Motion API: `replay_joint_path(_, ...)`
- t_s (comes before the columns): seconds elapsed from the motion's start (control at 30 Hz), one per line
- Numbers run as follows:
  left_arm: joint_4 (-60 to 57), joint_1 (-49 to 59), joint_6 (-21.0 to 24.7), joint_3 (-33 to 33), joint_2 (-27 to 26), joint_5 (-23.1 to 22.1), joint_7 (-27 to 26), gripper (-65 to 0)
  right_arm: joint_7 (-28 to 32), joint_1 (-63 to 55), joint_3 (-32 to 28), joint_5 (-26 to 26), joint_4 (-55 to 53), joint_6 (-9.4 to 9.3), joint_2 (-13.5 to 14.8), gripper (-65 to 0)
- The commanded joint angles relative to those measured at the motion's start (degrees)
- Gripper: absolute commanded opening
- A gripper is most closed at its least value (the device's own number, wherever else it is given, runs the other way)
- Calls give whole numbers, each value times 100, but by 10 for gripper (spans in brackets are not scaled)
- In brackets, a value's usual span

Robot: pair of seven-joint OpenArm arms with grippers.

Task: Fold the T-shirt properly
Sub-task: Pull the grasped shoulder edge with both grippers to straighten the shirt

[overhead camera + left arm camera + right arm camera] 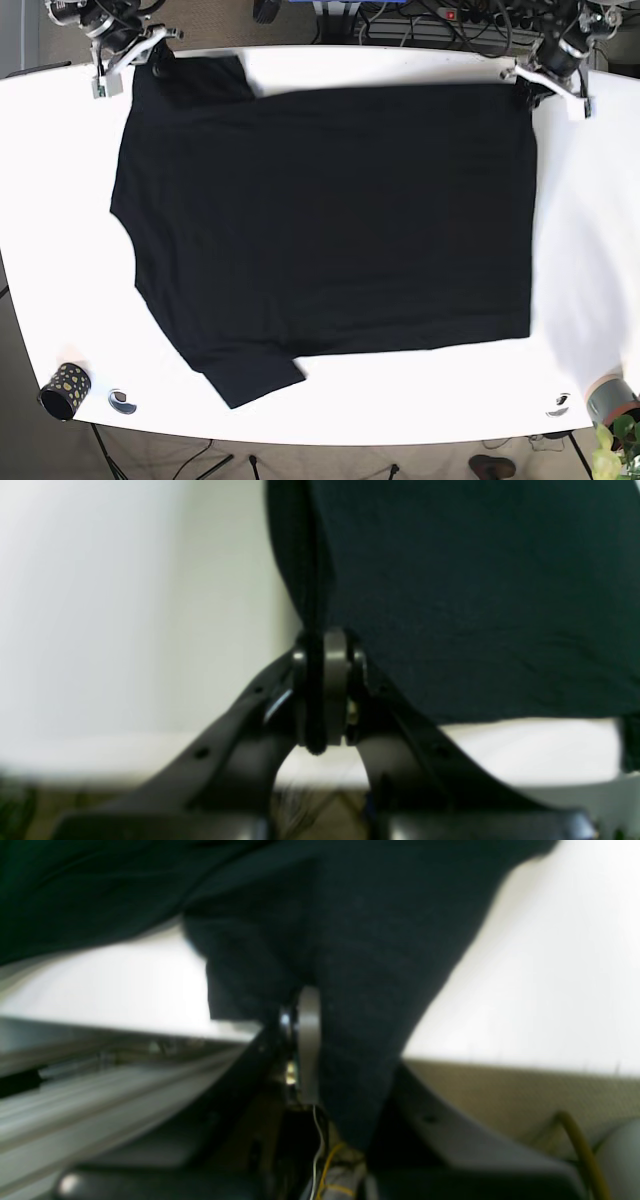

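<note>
Overhead, saw a black T-shirt (330, 230) spread flat across the white table (60, 250), hem to the right, collar end to the left, one sleeve reaching the far left corner and the other the near left edge. Found the left gripper (527, 88) at the far right corner of the cloth and the right gripper (152, 62) at the far left sleeve, with both sets of jaws closed on the cloth. Noted a dark dotted cup (63, 390) at the near left corner, a grey cup (608, 398) at the near right cut by the frame edge, and a tangle of cables (420, 20) beyond the far edge.

Closer, though blurred, confirmed what the overhead view showed. Showed the left gripper (324, 690) pinched tight on a dark fold of the T-shirt (475, 605), with cloth draping up and to the right over the pale table (125, 630). Likewise showed the right gripper (312, 1050) clamped on the T-shirt (360, 940); only one pale fingertip (307, 1040) visible, the other buried under hanging cloth. Saw much of the garment from both wrist views.
</note>
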Motion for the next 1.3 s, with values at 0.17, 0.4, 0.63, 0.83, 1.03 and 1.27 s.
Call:
replay_joint_path(0.17, 134, 349, -746, -582, -45, -132, -114, -644, 80, -603, 53, 150, 401, 14, -47, -650)
replay_joint_path(0.4, 178, 243, -816, -600, -71, -159, -114, -644, 89, -621, 53, 642, 427, 14, -38, -650)
replay_joint_path(0.63, 433, -337, -799, -556, -36, -159, 132, -643, 63, 83, 26, 678, 401, 14, -20, -650)
replay_joint_path(0.83, 450, -1093, -825, -573, -45, -159, 712, -642, 54, 768, 9, 370, 348, 14, -20, -650)
replay_joint_path(1.03, 441, -1656, -825, -565, -53, -132, 985, -642, 28, 1375, -9, 335, 181, 14, 111, -650)
replay_joint_path(1.27, 397, -1999, -790, -591, -71, -123, 1002, -640, -34, 2069, -404, -8, 172, 14, 322, -650)
